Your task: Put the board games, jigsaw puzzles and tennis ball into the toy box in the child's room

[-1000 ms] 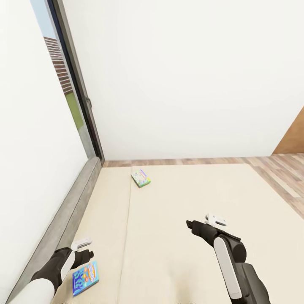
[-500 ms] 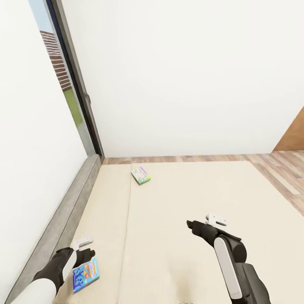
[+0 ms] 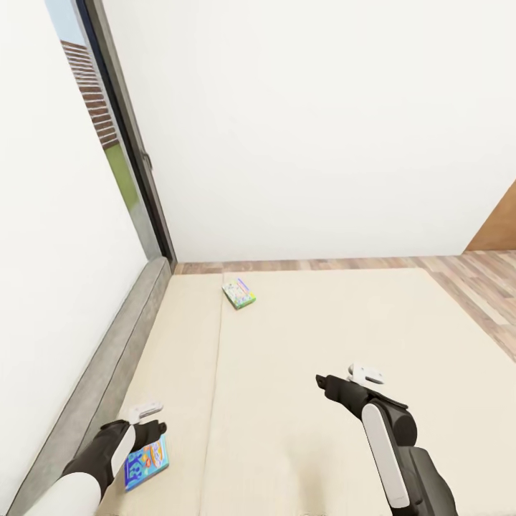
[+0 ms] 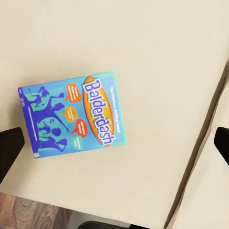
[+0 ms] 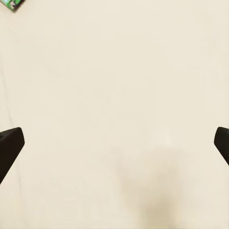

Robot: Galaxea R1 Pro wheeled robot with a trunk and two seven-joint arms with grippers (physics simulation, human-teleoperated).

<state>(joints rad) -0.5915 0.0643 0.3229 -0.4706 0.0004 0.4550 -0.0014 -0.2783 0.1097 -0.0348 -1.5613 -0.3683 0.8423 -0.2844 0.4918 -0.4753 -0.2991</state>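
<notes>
Left gripper (image 3: 147,428) of mine hangs low at the near left of the bed (image 3: 322,344), right over the blue game box (image 3: 145,463), with nothing held. From the head, that box lies flat on the mattress close to the near edge and beside the grey frame (image 3: 107,373). A second game box (image 3: 239,293), green and white, lies far up the bed near the wood floor (image 3: 473,276), well apart from both arms. My right gripper (image 3: 342,380) hovers over bare mattress in the middle, empty too.

Through the left wrist, the fingers (image 4: 9,148) stand spread wide at both sides of the picture, and the blue box, lettered "Balderdash" (image 4: 72,117), sits nearer one finger than the other, off centre and turned at a slant to the jaw line. A seam in the mattress (image 4: 200,143) runs past it.

Through the right wrist, the fingers (image 5: 10,143) are likewise wide apart over plain beige, with a corner of the green box (image 5: 12,5) just showing at the far edge.

I judge the blue box to be light, stiff cardboard with a slick printed cover, thin enough to be awkward lying flat on soft bedding. I would square up to it and pinch across its narrow width at an edge, pressing into the mattress to get a finger under.
</notes>
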